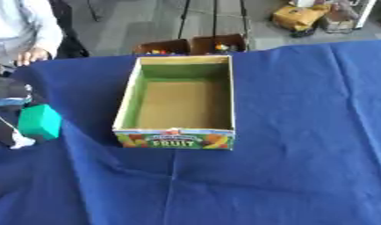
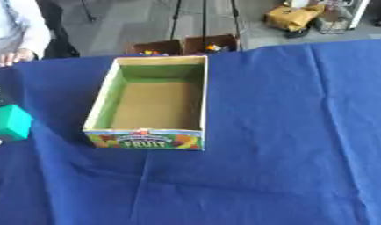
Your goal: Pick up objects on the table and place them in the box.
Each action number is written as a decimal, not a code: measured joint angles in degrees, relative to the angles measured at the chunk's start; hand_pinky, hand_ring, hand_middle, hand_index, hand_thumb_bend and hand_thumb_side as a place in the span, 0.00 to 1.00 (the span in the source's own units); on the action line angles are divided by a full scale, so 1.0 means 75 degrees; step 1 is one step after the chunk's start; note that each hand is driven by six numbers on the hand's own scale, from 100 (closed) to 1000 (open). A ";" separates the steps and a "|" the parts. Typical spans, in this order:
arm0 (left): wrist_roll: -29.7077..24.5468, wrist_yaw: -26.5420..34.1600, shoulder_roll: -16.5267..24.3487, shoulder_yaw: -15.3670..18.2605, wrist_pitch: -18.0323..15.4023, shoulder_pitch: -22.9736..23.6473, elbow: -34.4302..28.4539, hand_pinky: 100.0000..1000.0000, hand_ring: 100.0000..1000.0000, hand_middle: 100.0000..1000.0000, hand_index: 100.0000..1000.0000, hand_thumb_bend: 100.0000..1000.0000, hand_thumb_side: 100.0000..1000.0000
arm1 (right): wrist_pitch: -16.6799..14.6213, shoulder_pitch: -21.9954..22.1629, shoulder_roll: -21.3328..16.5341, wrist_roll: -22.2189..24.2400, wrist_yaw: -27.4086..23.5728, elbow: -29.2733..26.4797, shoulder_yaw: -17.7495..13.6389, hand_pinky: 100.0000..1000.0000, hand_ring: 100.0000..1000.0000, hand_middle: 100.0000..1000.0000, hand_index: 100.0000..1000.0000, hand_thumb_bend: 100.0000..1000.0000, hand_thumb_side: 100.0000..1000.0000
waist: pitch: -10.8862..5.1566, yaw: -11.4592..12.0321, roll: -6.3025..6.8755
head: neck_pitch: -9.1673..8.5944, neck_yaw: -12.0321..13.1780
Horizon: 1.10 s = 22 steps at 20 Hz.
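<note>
An open cardboard box (image 1: 128,94) with green inner walls and a "FRUIT" label on its front stands in the middle of the blue-clothed table; its brown floor is bare. A teal-green block (image 1: 40,121) hangs at the far left, just above the cloth and to the left of the box. My left hand (image 1: 11,103) comes in from the left edge, dark with a pale fingertip (image 1: 21,141) below the block, and its fingers curl round the block. In the right eye view the block (image 2: 11,122) and only slivers of the hand show at the edge. My right hand shows in no view.
The blue cloth (image 1: 285,154) lies wrinkled, with folds in front of the box. A person stands at the far left corner with a hand (image 1: 32,55) at the table's edge. Brown boxes (image 1: 190,45) sit on the floor behind the table.
</note>
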 measured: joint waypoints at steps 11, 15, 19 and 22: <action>-0.0223 0.0021 0.0001 0.0044 0.0152 0.0044 0.0004 0.50 0.65 0.68 0.75 0.00 0.35 | 0.0008 0.0000 0.0000 0.0021 -0.0010 0.0000 -0.0001 0.62 0.63 0.44 0.65 0.00 0.79 | 0.0024 -0.0044 0.0022 | 0.0000 0.0000; -0.0320 0.0003 0.0001 0.0044 0.0205 0.0090 0.0054 0.51 0.68 0.71 0.77 0.00 0.33 | 0.0007 -0.0001 0.0000 0.0023 -0.0011 0.0000 -0.0003 0.62 0.63 0.44 0.65 0.00 0.78 | 0.0054 -0.0046 0.0021 | 0.0000 0.0000; -0.0378 0.0003 0.0001 0.0044 0.0245 0.0136 0.0101 0.52 0.70 0.75 0.80 0.00 0.33 | 0.0008 -0.0001 0.0000 0.0023 -0.0011 0.0000 -0.0020 0.62 0.63 0.44 0.65 0.00 0.78 | 0.0067 -0.0046 0.0021 | 0.0000 0.0000; -0.0394 0.0006 0.0001 0.0044 0.0261 0.0159 0.0145 0.53 0.71 0.76 0.81 0.00 0.32 | 0.0008 -0.0001 -0.0001 0.0020 -0.0011 0.0000 -0.0045 0.62 0.63 0.44 0.65 0.00 0.78 | 0.0072 -0.0046 0.0019 | -0.0001 0.0000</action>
